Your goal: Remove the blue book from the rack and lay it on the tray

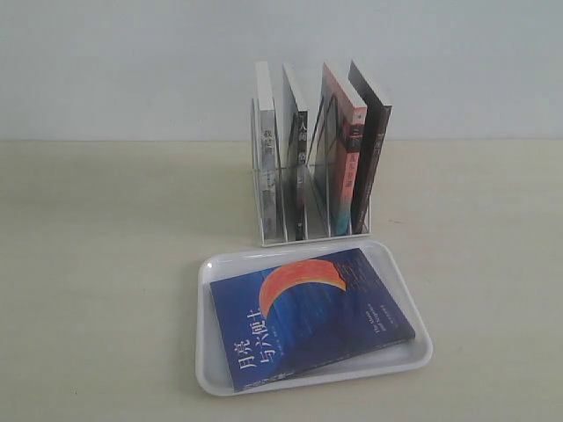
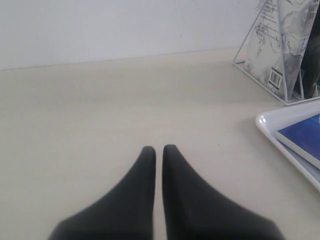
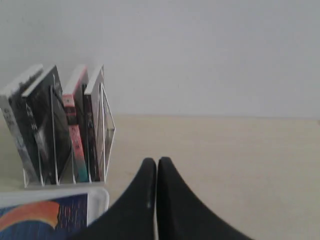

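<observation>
The blue book with its orange-red crescent lies flat, cover up, in the white tray, slightly askew. The white wire rack stands just behind the tray and holds several upright books. Neither arm shows in the exterior view. My left gripper is shut and empty over bare table; the tray's corner and a blue book edge lie to one side. My right gripper is shut and empty too, with the rack, the tray's rim and the book's cover beside it.
In the rack stand a white-spined book, a black-and-white one, one with a pink-red and teal spine and a black-spined one. Pale wooden tabletop spreads on both sides; a plain wall rises behind.
</observation>
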`<state>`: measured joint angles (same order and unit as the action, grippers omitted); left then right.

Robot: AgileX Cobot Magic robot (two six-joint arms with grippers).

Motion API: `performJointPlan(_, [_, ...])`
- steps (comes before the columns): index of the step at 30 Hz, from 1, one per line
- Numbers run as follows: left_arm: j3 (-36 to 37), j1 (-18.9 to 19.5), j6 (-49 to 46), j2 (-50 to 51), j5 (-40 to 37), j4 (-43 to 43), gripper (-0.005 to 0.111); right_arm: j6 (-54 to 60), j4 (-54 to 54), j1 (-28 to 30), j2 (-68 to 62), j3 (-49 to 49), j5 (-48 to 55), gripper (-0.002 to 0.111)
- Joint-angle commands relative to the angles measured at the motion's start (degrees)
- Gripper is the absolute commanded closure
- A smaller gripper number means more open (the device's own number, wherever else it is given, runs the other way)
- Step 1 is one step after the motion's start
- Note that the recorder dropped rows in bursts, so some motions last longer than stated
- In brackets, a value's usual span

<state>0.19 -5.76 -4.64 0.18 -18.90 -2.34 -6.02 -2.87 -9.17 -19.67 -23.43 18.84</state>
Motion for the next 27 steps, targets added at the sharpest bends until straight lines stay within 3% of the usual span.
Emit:
performJointPlan(1, [-0.19,-0.02,0.39,-0.18,0.88,0.05,0.102,-0.12,0.25,0.07,0.53,0.29,7.1,0.108])
performJointPlan(15, [-0.19,-0.02,0.39,-0.18,0.88,0.05,0.102,-0.12,0.53,0.34,3.31,0.29,7.1,0.108])
performJointPlan(27, [-0.19,-0.02,0.39,-0.18,0.88,0.05,0.102,0.52,0.2,9.09,19.58,3.81,3.0,0.108])
